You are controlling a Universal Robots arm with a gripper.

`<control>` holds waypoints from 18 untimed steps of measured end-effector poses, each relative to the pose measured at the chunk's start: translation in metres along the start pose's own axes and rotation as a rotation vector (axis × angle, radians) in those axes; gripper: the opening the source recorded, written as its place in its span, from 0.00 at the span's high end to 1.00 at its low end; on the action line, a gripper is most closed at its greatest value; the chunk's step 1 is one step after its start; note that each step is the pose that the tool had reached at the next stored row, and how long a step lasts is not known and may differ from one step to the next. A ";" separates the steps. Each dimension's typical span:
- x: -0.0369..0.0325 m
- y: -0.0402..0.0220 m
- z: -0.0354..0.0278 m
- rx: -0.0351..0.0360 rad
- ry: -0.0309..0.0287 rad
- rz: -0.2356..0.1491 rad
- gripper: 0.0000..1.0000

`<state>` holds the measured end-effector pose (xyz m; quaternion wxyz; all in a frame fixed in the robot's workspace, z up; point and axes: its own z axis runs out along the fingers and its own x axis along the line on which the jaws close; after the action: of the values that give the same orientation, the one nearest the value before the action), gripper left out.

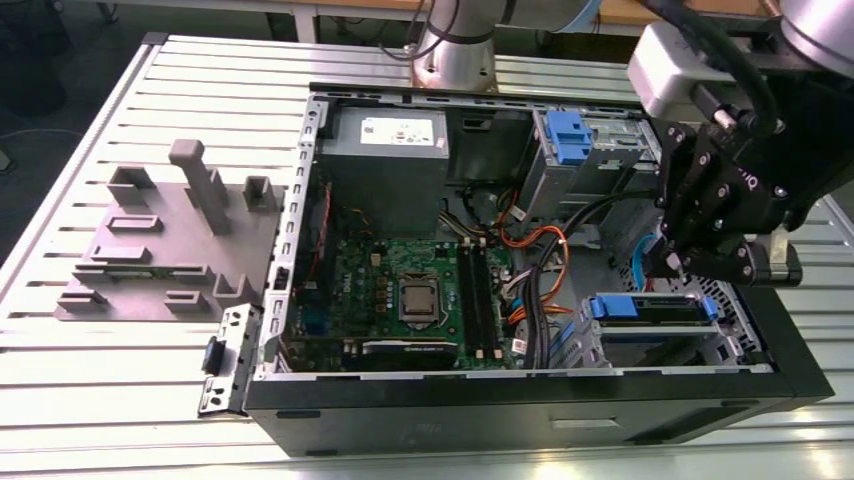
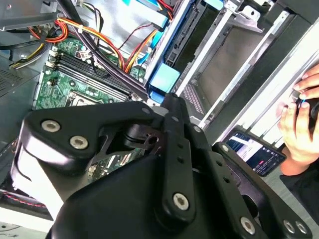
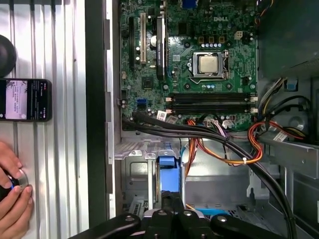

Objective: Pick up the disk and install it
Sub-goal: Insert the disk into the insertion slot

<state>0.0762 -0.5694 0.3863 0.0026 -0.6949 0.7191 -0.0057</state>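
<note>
One black linkage gripper (image 1: pixel 678 265) hangs inside the open black computer case (image 1: pixel 534 405), just above the flat silver disk in its blue plastic bracket (image 1: pixel 647 308). It is nearly shut and not clamped on the disk. The disk sits in the metal drive cage (image 1: pixel 654 350) at the case's near corner on the exterior view's right. Pickup looks done and installation nearly so, though full seating is unconfirmed.
</note>
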 end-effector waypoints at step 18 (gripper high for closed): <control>0.0007 -0.0001 0.0304 0.0000 0.0000 0.000 0.89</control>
<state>0.0765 -0.5702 0.3559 0.0025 -0.6949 0.7191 -0.0057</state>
